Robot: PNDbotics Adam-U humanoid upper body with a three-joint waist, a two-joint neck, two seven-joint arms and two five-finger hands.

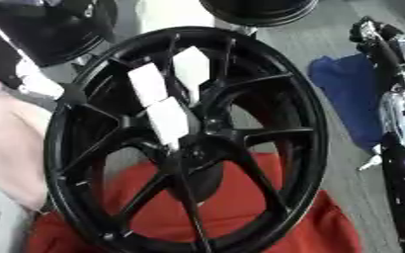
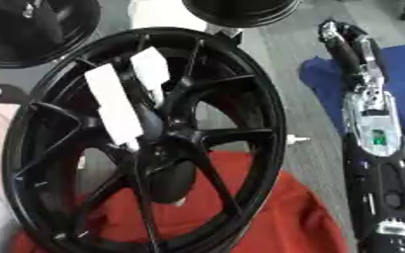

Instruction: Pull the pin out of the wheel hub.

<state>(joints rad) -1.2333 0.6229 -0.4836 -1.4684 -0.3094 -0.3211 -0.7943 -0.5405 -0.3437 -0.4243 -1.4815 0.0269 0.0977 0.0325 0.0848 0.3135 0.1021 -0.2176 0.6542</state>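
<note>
A black spoked wheel hub (image 1: pixel 279 89) stands tilted on a red cloth (image 1: pixel 266 217). White rectangular blocks on short stems stick out near the centre. A small white pin-like piece (image 2: pixel 298 140) shows just off the rim's right edge; whether it touches the rim is unclear. My right arm runs up the right side. My right hand (image 2: pixel 348 42) is at the top right, away from the rim, its fingers stretched out and holding nothing. My left hand is at the top left, at the rim's left edge.
A blue cloth (image 1: pixel 344 99) lies on the grey floor under my right arm. Other black wheels stand at the top left (image 2: pixel 33 34) and top middle (image 1: pixel 258 12). A pink shape (image 1: pixel 7 143) presses against the rim's left side.
</note>
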